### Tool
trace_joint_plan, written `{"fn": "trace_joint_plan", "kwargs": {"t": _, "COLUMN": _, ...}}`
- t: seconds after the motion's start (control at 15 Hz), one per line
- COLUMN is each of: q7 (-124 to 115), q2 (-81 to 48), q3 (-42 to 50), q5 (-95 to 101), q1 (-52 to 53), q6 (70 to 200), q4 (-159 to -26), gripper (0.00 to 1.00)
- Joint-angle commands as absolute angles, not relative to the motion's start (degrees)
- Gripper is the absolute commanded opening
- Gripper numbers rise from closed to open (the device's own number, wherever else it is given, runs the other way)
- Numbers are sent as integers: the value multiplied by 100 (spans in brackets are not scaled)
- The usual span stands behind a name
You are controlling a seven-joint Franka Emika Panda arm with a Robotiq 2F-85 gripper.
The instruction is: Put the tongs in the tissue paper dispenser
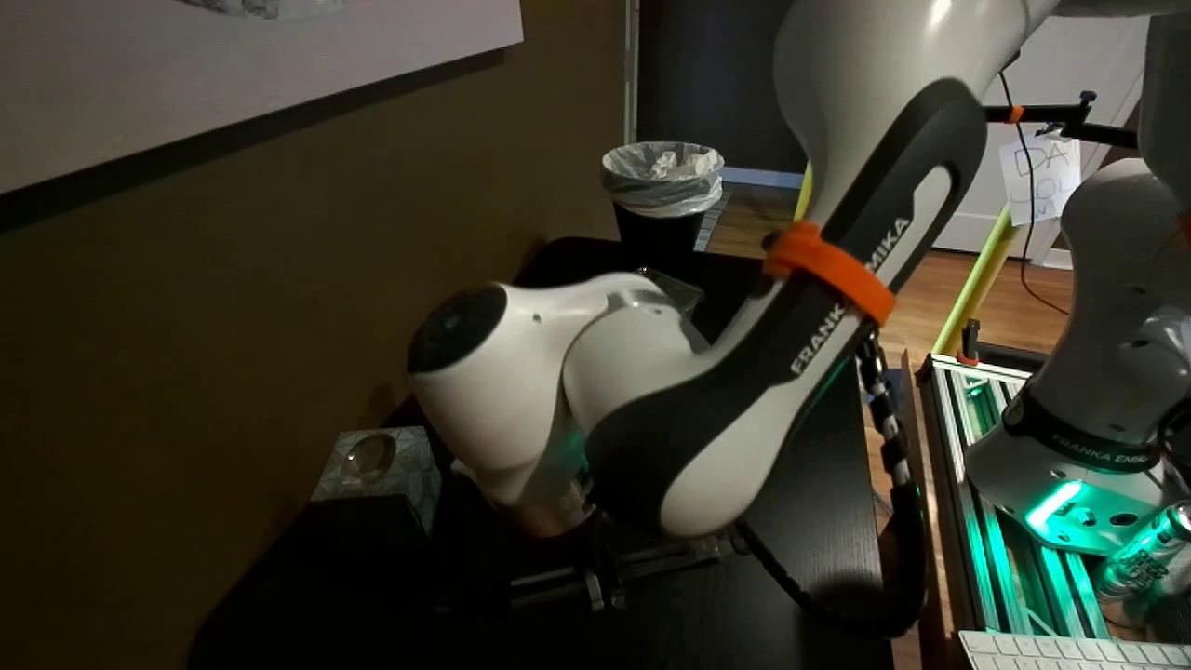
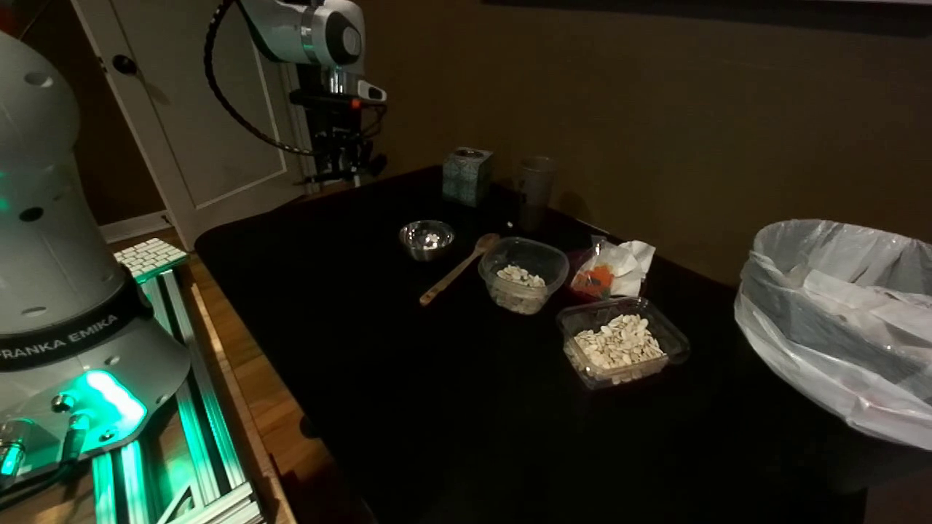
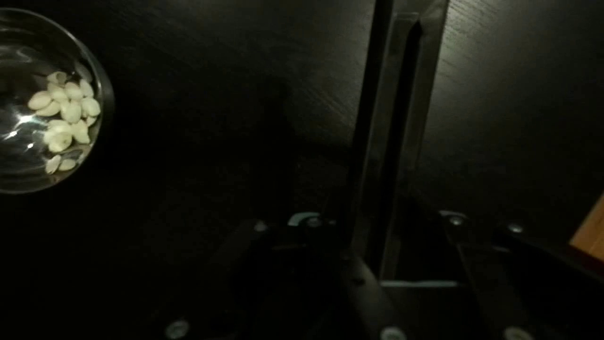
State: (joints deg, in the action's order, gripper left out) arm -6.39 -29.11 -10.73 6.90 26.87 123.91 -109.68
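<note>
A: What does the wrist view give you?

B: The tongs [image 3: 384, 104], running upward from the claw [image 3: 383, 218].

A: Gripped or loose?

B: Gripped: the claw is clenched on them. Behind them spreads the dark counter [image 3: 212, 71], and at the left edge sits a round bowl [image 3: 19, 156] with pale seeds [image 3: 71, 111] in it.

A: And in an exterior view?

B: The arm [image 1: 707, 400] fills the middle and hides part of the counter. The tongs sit crosswise in the claw, apart from the tissue box [image 1: 402, 465], which stands by the wall [image 1: 260, 307].

A: So they're outside the box. What else?

B: In an exterior view, that box is upright, near a tall cup [image 2: 536, 182]. Closer in are a metal bowl [image 2: 422, 253], a wooden spoon [image 2: 462, 272], a plastic tub [image 2: 528, 252] holding seeds and a clear punnet [image 2: 590, 313] holding more.

A: Is the metal bowl the same as the round bowl?

B: Yes. There the claw is at the far end, too dark to read.

A: And in both exterior views?

B: A lined bin [image 2: 837, 393], and a white keyboard [image 2: 151, 256] near the arm's base [image 2: 95, 356].
</note>
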Motion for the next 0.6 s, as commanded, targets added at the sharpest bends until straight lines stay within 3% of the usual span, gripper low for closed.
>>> {"fn": "trace_joint_plan", "kwargs": {"t": 0.0, "q7": -679, "q2": -2832, "q3": -1218, "q5": 727, "q1": 2560, "q6": 12257, "q4": -10815, "gripper": 34}}
{"fn": "trace_joint_plan", "kwargs": {"t": 0.27, "q7": -673, "q2": -2747, "q3": -1258, "q5": 698, "q1": 2514, "q6": 12171, "q4": -10727, "gripper": 34}}
{"fn": "trace_joint_plan", "kwargs": {"t": 0.33, "q7": -672, "q2": -2764, "q3": -1257, "q5": 698, "q1": 2514, "q6": 12171, "q4": -10731, "gripper": 9}}
{"fn": "trace_joint_plan", "kwargs": {"t": 0.53, "q7": -233, "q2": -2787, "q3": -1111, "q5": 1590, "q1": 2633, "q6": 11673, "q4": -10146, "gripper": 9}}
